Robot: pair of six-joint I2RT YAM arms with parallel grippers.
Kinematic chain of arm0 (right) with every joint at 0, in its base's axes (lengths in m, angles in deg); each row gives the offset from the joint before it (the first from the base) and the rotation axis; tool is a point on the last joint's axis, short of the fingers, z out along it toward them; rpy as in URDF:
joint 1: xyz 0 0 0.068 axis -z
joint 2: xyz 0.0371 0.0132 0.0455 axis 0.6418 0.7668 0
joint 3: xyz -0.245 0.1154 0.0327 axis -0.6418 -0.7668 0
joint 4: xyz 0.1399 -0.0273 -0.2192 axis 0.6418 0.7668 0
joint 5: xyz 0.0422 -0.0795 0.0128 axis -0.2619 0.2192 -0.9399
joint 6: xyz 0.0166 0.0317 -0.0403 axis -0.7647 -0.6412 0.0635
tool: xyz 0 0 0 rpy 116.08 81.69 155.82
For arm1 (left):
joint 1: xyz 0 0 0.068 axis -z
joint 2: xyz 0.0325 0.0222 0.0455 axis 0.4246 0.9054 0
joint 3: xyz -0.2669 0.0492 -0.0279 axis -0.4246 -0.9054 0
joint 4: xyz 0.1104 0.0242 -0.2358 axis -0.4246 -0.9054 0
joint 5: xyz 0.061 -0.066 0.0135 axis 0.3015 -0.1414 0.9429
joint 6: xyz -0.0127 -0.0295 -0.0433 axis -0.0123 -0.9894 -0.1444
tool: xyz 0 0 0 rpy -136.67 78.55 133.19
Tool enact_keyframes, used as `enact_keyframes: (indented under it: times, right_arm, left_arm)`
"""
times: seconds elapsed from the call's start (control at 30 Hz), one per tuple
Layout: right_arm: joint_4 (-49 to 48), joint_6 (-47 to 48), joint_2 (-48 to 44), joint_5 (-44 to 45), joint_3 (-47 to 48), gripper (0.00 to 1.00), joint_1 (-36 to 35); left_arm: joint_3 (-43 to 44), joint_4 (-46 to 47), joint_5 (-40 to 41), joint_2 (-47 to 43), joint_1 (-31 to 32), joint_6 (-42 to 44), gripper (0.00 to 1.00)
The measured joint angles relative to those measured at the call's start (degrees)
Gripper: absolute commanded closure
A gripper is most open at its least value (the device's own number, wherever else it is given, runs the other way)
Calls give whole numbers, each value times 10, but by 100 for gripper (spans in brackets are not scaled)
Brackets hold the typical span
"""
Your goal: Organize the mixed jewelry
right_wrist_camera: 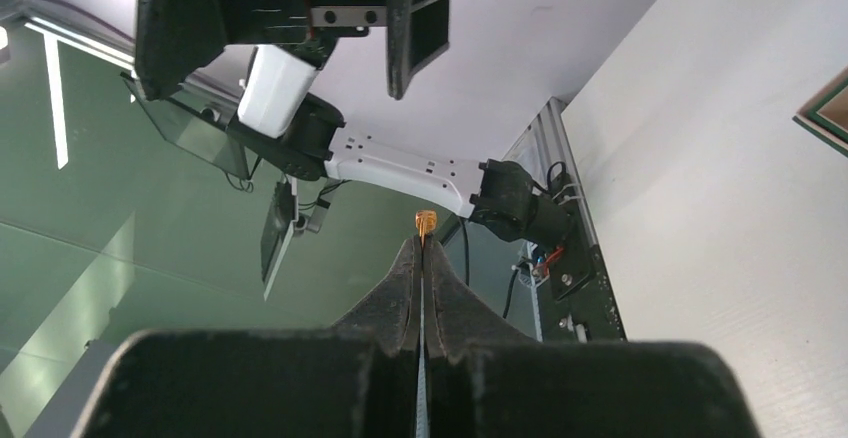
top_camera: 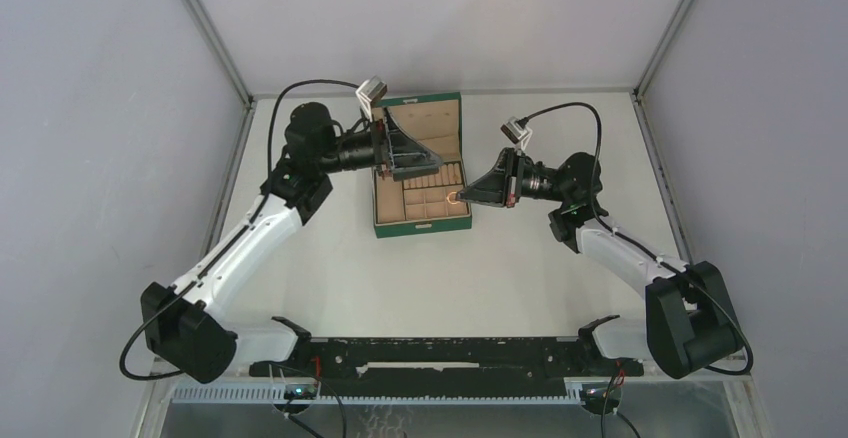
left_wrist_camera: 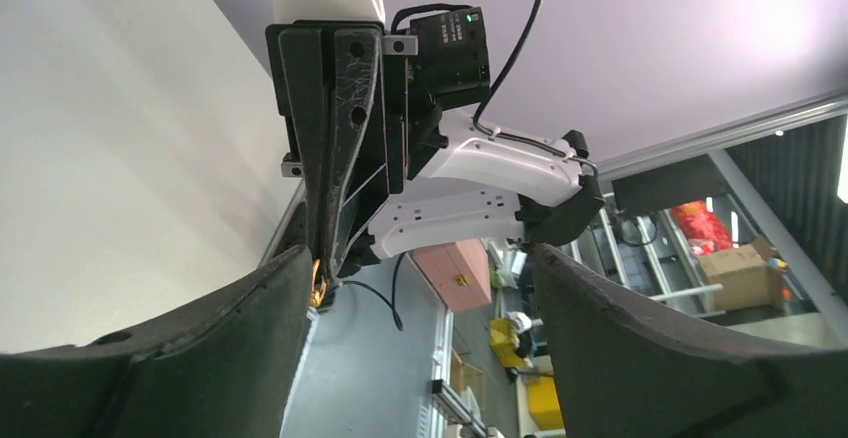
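My right gripper is shut on a thin gold ring and holds it high above the right-hand compartments of the dark green box. In the right wrist view the ring sticks out past the closed fingertips. My left gripper hovers over the middle of the box, jaws wide apart and empty; its fingers frame the right gripper and the ring. The other ring and the pale chain are not visible.
The box stands open at the table's far centre, with tan compartments at its front and a corner showing in the right wrist view. White walls close in the table on the left, back and right. A black rail runs along the near edge.
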Motion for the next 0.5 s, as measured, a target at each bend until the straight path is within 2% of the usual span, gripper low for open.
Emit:
enact_keyframes:
  times: [0.17,0.5]
  right_arm:
    - [-40,-28,1,-1,0,100,0]
    - [-121,-83,33,21,0,100,-2]
  left_arm:
    - [-15,45,-20,19,0,-39,26]
    - [-24,63,-36,22,0,-55,38]
